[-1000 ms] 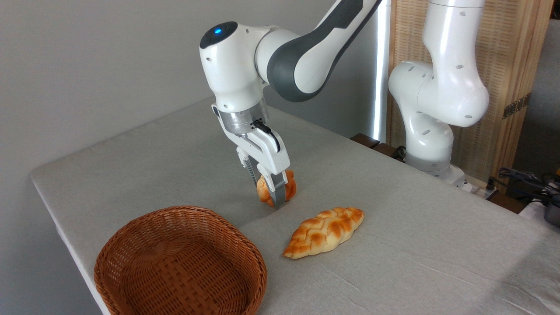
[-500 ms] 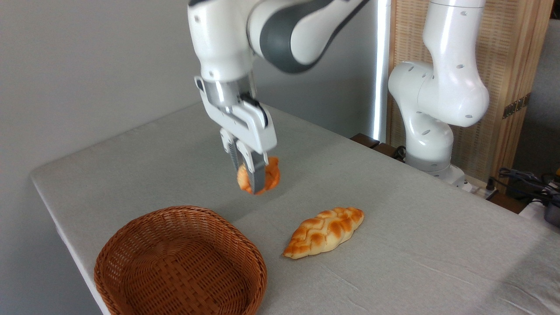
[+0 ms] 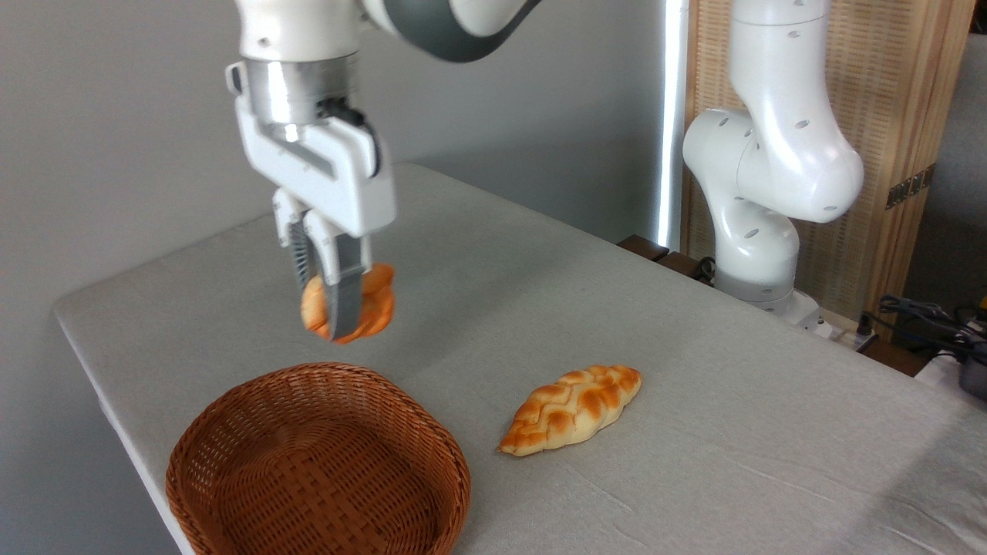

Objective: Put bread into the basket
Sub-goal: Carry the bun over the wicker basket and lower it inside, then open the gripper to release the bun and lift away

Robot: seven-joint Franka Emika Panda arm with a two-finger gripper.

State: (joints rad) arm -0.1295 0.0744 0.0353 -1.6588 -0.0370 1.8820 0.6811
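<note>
Above the basket (image 3: pixel 318 462) rim, the gripper (image 3: pixel 337 327) clamps the bread (image 3: pixel 374 304).

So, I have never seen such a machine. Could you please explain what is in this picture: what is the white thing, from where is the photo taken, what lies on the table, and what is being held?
The white machine is a robot arm with joints, fixed at the far edge of the table. One fixed camera looks at the table from the front and slightly above.

At the end of the arm hangs its tool, with two fingers that pinch things. They are closed on a small round orange bun, held in the air, just above and behind the rim of the basket.

On the grey table stand a round brown woven basket, with nothing in it, and to its right a longer braided loaf, lying untouched.

The bun is not yet in the basket.
</note>
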